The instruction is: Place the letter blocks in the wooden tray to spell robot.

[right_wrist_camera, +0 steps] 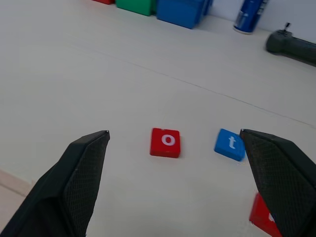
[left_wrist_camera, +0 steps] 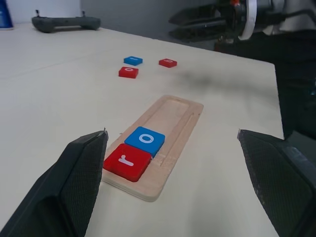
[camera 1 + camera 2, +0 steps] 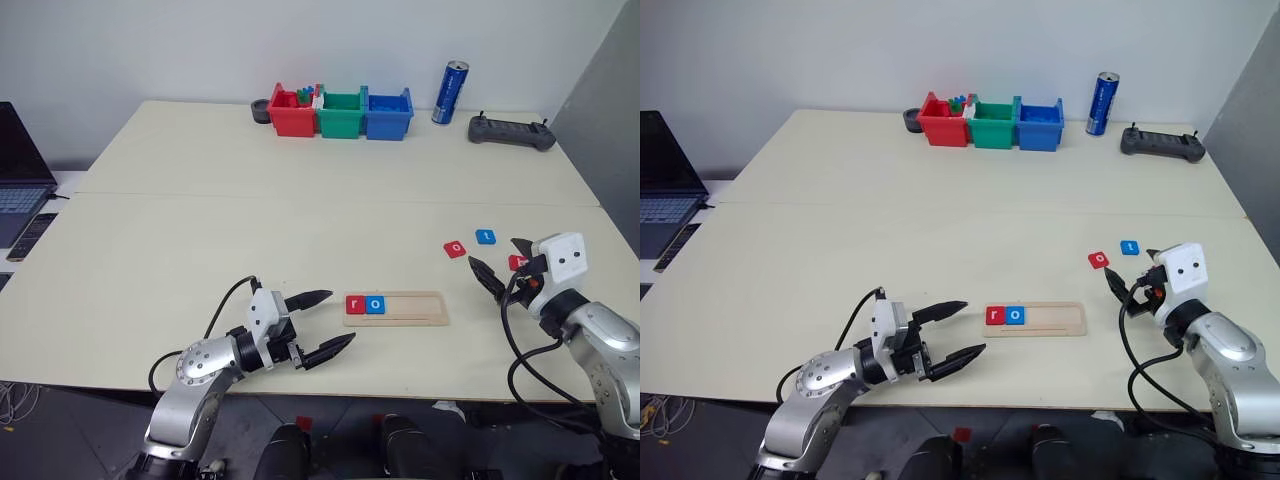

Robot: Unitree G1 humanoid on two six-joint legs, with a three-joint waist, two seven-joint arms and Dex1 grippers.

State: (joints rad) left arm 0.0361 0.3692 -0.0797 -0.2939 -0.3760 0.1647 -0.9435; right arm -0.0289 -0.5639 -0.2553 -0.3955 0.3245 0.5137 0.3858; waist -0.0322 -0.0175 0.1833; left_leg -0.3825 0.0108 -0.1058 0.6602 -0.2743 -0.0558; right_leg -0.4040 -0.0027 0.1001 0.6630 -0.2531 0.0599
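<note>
Presently catalogued, near edge of the pale table (image 3: 300, 220):

Wooden tray (image 3: 395, 308), lying flat, long axis running left to right. Holds two letter blocks at its left end, touching each other: red "r" (image 3: 355, 304), then blue "o" (image 3: 375, 304). Rest of groove bare.

Loose blocks, off to the right of the tray and well apart from it: red "o" (image 3: 455, 249), blue "t" (image 3: 486, 237) just beside it. Third loose block, red (image 3: 516, 262), mostly hidden behind the right gripper in the head views, cut off by a finger in the right wrist view (image 1: 264, 217); letter not legible (only a scrap of white showing).

Left gripper (image 3: 322, 323), just left of the tray, fingers spread wide, nothing between them, pointing toward the tray's left end.

Right gripper (image 3: 500, 262), at the right side of the table beside the loose blocks, fingers wide apart, empty. Contact with the half-hidden red block: cannot be told.

Far edge: red bin (image 3: 292, 112) with small mixed-colour pieces inside (too small to identify), green bin (image 3: 342, 112), blue bin (image 3: 388, 113), set side by side; dark round item (image 3: 261, 110) partly hidden behind the red bin; blue can (image 3: 450, 92), upright; dark controller (image 3: 511, 132). Laptop (image 3: 22, 172) at the left, cut off by the frame.
</note>
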